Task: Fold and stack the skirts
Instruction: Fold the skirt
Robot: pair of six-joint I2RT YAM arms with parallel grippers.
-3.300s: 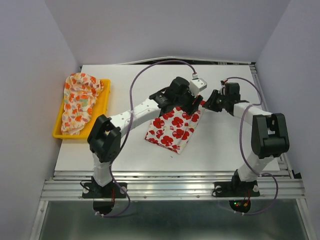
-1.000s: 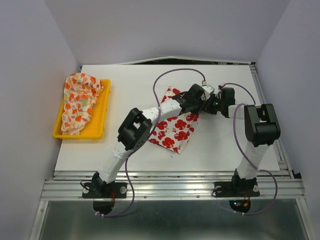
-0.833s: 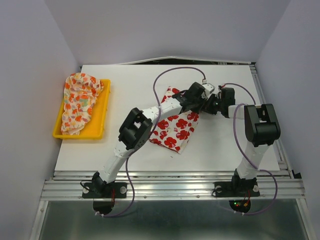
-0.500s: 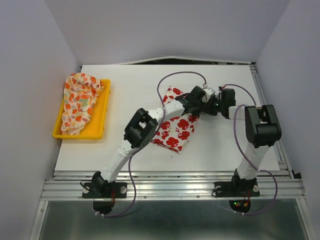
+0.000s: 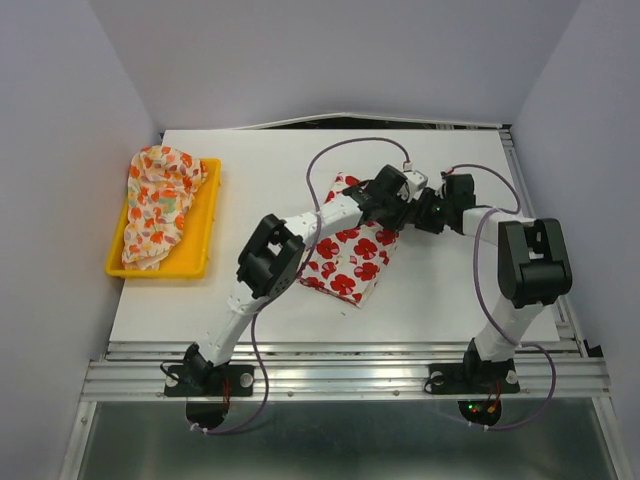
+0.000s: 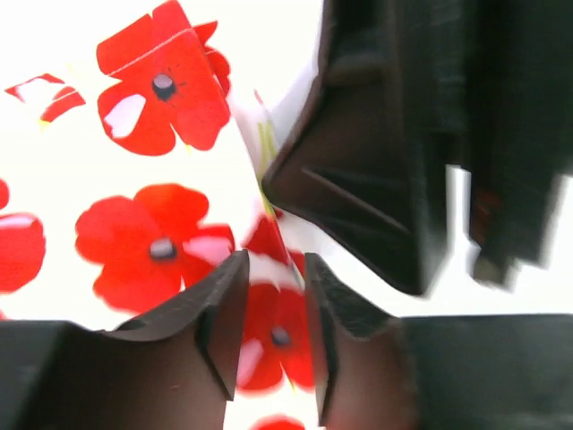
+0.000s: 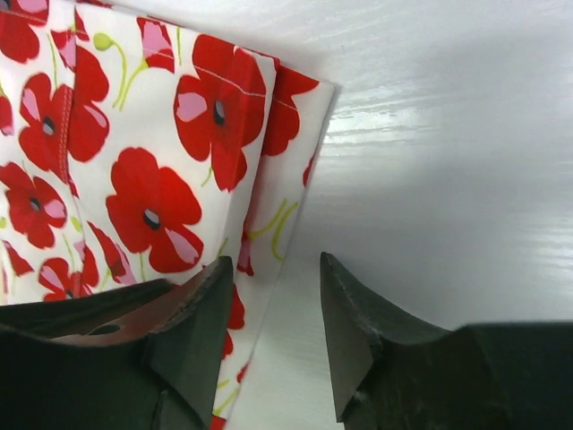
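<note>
Cream skirt [image 5: 158, 200], on the far left, is lying bunched and unfolded in the yellow tray [image 5: 209, 210], so I am judging it to be waiting its turn. Moving right, the flowered skirt [image 5: 350, 262] is resting flat on the counter [image 5: 250, 160] near the middle, folded into a narrow rectangle. I am reaching the left arm right across it so the left fingers [image 6: 210, 318] are sitting low over its right-hand folded edge. They are standing parted by a narrow gap with the crease running into it, and I am not seeing them pinch the cloth. Just beside them, the right fingers [image 7: 201, 331] are parted too, straddling the same edge where cloth meets bare counter and gripping nothing. I am reading this as both arms moving near the fold's edge with open fingers, holding nothing.
</note>
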